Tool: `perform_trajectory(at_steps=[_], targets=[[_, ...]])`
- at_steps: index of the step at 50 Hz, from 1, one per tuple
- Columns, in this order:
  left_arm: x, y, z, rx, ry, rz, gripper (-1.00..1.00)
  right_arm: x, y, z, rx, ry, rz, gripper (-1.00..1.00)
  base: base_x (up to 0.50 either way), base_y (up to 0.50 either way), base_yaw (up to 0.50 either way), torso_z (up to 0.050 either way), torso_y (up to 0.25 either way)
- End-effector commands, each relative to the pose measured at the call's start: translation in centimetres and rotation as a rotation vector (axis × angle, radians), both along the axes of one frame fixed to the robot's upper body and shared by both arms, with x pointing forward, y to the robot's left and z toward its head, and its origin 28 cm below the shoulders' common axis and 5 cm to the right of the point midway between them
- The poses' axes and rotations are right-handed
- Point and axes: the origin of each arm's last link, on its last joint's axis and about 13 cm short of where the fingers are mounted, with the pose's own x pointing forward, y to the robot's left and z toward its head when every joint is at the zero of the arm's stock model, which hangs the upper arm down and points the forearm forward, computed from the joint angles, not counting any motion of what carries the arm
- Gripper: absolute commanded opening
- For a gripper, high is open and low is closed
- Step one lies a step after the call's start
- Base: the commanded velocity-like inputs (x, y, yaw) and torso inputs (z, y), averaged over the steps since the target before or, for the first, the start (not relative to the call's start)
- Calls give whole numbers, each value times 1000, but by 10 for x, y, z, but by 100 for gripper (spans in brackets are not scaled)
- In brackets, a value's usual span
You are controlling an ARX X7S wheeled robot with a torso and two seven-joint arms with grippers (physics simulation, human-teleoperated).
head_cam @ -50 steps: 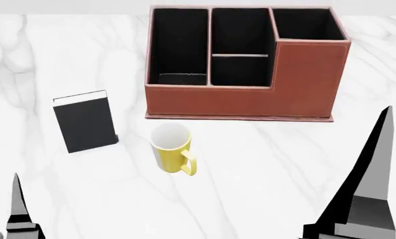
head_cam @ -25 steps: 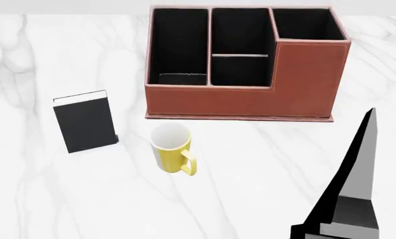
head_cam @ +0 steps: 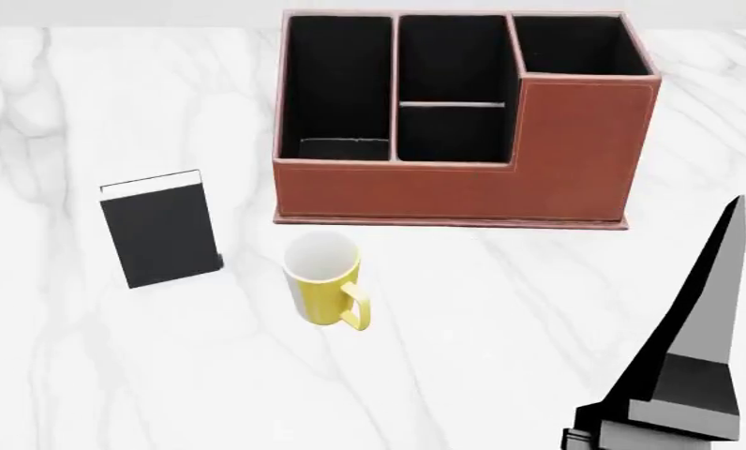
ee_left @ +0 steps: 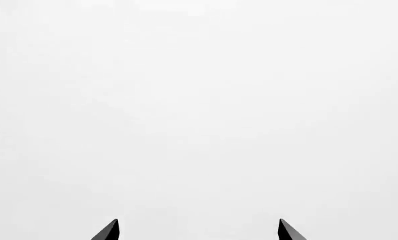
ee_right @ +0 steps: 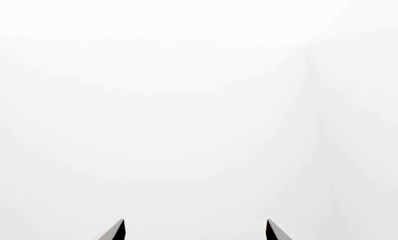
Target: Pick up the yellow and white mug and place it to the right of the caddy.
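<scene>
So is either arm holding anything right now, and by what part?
Nothing is held. Both wrist views show spread jaws with nothing between them, and the mug stands untouched on the table.

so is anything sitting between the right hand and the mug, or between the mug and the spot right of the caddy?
Nothing visible. Bare marble lies between the right hand and the yellow and white mug. The caddy stands behind the mug, so a path along its front to the table at its right looks open. The black book is off to the mug's left.

Bright, even, shadowless render; head view sharp, no blur or edge distortion; both wrist views washed-out near-white.
</scene>
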Motion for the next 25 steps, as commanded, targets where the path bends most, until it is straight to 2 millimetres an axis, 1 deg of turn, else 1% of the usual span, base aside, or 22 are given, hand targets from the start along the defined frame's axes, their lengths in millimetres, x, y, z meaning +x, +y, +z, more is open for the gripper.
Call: perform_trajectory(at_steps=[1, 5, 10, 13, 17, 18, 21, 25], targets=[[-21, 0, -6, -48, -247, 247, 100, 1, 2, -2, -19, -2, 4, 100, 0, 0, 0, 0, 0], [-38, 11, -4, -41, -278, 338, 100, 1, 2, -2, -19, -5, 5, 100, 0, 0, 0, 0, 0], [-56, 19, -3, -29, -301, 428, 100, 2, 2, -3, -24, -5, 10, 100, 0, 0, 0, 0, 0], [-62, 21, -3, -27, -310, 444, 100, 2, 2, -3, -23, -7, 12, 100, 0, 0, 0, 0, 0], [-83, 26, -4, -24, -337, 509, 100, 2, 3, -3, -26, -7, 14, 100, 0, 0, 0, 0, 0], [-87, 26, -5, -38, -315, 508, 100, 2, 3, -3, -25, -7, 14, 100, 0, 0, 0, 0, 0], [-84, 24, -10, -52, -281, 520, 100, 2, 3, -3, -25, -11, 12, 100, 0, 0, 0, 0, 0], [-80, 24, -9, -37, -283, 513, 100, 1, 2, -2, -11, -14, 8, 100, 0, 0, 0, 0, 0]])
